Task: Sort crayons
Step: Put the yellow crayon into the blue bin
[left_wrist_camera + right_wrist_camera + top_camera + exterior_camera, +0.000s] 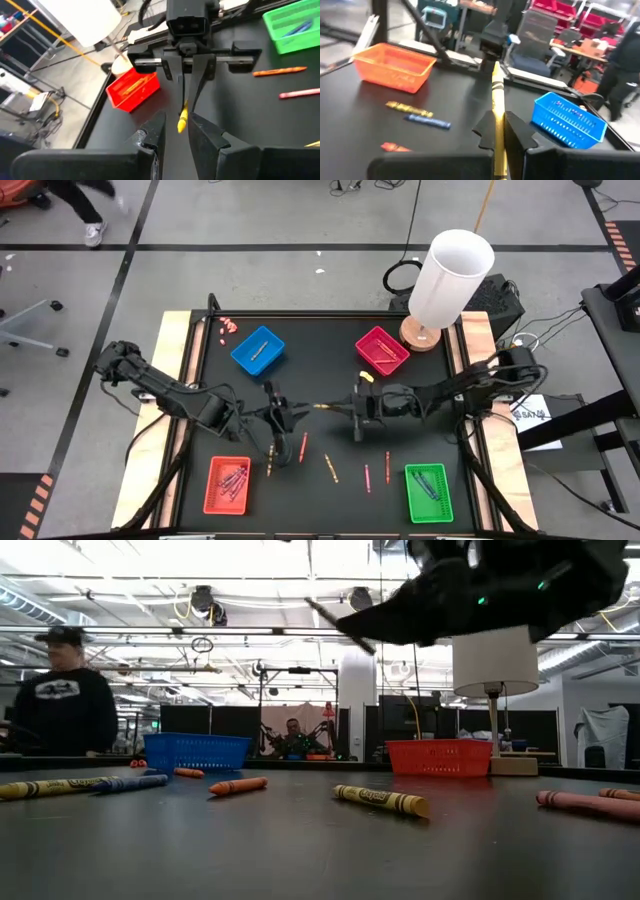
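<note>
High view shows the yellow crayon [325, 408] held over mid-table, pinched at one end by the right gripper [345, 409], fully closed on it, with the left gripper [293, 416] part-open at its tip. Trays hold some; several crayons [304, 445] lie loose, unsorted.

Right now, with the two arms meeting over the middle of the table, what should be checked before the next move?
1. Yellow crayon clamped in the right gripper: ok, its jaws are shut on it.
2. Left gripper jaws apart to receive it: ok.
3. Crayon tip between the left jaws: cannot tell.
4. Magenta tray unobstructed: ok.
5. Loose crayons on the table out of the arms' way: ok.
</note>
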Controlling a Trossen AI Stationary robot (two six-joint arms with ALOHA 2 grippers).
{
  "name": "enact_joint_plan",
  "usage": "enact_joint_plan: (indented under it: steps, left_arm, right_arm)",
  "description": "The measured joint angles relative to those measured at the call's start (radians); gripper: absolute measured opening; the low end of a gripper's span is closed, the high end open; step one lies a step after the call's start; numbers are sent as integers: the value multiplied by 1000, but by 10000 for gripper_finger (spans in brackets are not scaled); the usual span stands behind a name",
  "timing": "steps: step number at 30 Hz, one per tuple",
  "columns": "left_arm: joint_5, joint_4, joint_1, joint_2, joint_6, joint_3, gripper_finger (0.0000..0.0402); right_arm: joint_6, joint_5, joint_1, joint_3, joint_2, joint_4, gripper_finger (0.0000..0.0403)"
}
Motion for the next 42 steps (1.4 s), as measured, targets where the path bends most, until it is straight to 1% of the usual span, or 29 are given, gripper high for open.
enact_joint_plan:
  steps: [4, 7, 9, 13, 14, 16, 18, 20, 22, 25, 26, 30, 32, 37, 40, 42]
  left_arm:
    - [10, -11, 29, 0, 43, 0, 81]
    - [15, -38, 47, 0, 58, 0, 81]
    - [72, -32, 57, 0, 65, -1, 81]
    - [237, 130, 44, 0, 161, -2, 81]
    - [263, 156, 39, 0, 180, -2, 81]
    - [280, 168, 30, 0, 186, -2, 81]
    - [278, 153, 26, 0, 182, -2, 81]
    - [273, 179, 14, 0, 174, -16, 81]
    - [273, 235, -11, 0, 174, -40, 81]
    - [266, 366, -68, 1, 182, -75, 81]
    - [245, 400, -89, 1, 183, -83, 81]
    - [91, 527, -169, 0, 185, -144, 81]
    - [40, 572, -206, 1, 183, -164, 81]
    - [33, 751, -270, 1, 182, -237, 81]
    - [23, 847, -269, 1, 182, -284, 81]
    - [-2, 887, -256, 1, 182, -311, 81]
  right_arm:
    - [14, 0, -38, 0, 105, 137, 2]
    - [52, 0, -56, 0, 168, 242, 2]
    - [77, 0, -62, 0, 192, 291, 2]
    - [84, -27, -61, 0, 190, 288, 2]
    - [84, -27, -58, 0, 182, 286, 2]
    - [85, -27, -52, 0, 162, 283, 2]
    - [86, -26, -40, 0, 134, 256, 2]
    - [98, -27, -24, 0, 108, 237, 2]
    - [115, -27, -5, 0, 85, 210, 2]
    - [119, -27, 30, 0, 79, 201, 2]
    - [118, -27, 41, 0, 80, 199, 2]
    - [119, -26, 76, 0, 79, 211, 2]
    - [118, -25, 92, 0, 80, 231, 2]
    - [105, -25, 123, 0, 80, 300, 2]
    - [74, -26, 139, 0, 79, 367, 2]
    - [59, -26, 147, 0, 79, 396, 2]
